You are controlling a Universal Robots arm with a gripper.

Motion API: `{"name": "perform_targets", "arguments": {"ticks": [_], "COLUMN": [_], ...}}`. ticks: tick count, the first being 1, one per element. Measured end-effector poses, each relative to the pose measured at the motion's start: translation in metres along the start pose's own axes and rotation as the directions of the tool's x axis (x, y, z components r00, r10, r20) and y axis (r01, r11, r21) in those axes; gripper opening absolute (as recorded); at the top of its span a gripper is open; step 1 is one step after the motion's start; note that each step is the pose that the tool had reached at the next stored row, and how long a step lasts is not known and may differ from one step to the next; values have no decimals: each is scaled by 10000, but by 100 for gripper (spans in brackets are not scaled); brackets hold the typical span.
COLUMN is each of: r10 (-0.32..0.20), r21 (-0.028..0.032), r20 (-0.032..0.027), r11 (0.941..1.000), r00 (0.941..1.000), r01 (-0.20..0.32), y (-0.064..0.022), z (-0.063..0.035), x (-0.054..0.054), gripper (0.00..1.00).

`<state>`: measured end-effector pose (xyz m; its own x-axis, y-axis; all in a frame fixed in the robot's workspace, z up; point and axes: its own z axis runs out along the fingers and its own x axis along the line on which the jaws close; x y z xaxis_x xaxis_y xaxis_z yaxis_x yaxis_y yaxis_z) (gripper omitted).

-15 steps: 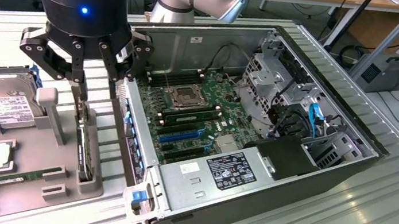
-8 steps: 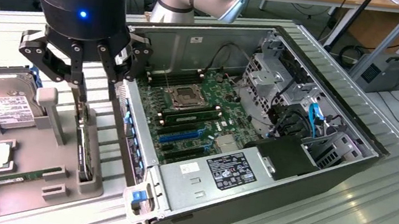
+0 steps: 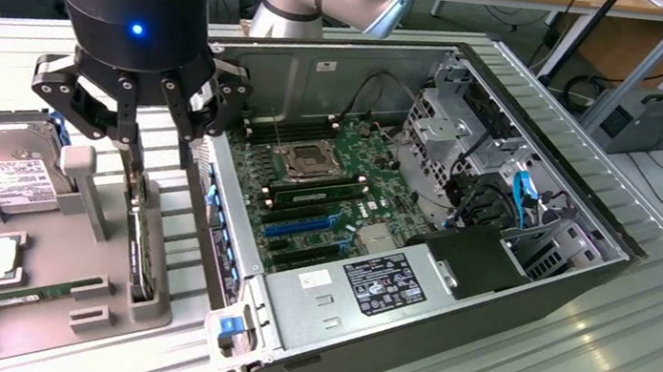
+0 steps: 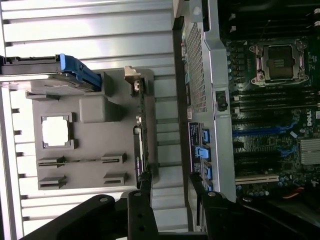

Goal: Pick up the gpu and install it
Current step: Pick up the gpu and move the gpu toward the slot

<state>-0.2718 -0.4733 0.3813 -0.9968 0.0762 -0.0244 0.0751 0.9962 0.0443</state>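
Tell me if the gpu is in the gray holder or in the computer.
In the holder: the gpu stands on edge in its slot, outside the computer case; blue motherboard slots are bare.

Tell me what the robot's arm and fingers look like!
The arm is made of shiny silver-grey round tubes with a grey joint cap. Its gripper has a fat black round body with a small glowing blue light. The fingers are black jointed bars held by round bolts.
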Motion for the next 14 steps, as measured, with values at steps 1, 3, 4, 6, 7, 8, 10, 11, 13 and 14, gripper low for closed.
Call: {"name": "perform_targets", "arguments": {"ticks": [1, 3, 4, 6, 7, 8, 10, 11, 13, 14], "r10": [0, 0, 0, 0, 0, 0, 0, 0, 0, 0], "r21": [0, 0, -1, 0, -1, 0, -1, -1, 0, 0], "r20": [0, 0, 0, 0, 0, 0, 0, 0, 0, 0], "r11": [10000, 10000, 10000, 10000, 10000, 10000, 10000, 10000, 10000, 10000], "r00": [10000, 10000, 10000, 10000, 10000, 10000, 10000, 10000, 10000, 10000], "r01": [0, 0, 0, 0, 0, 0, 0, 0, 0, 0], "y": [0, -1, -1, -1, -1, -1, -2, -2, -3, -3], "z": [3, 9, 11, 19, 22, 25, 33, 39, 45, 48], "x": [1, 3, 3, 5, 6, 7, 8, 10, 12, 13], "gripper": [42, 42, 42, 42, 42, 42, 42, 42, 42, 42]}}
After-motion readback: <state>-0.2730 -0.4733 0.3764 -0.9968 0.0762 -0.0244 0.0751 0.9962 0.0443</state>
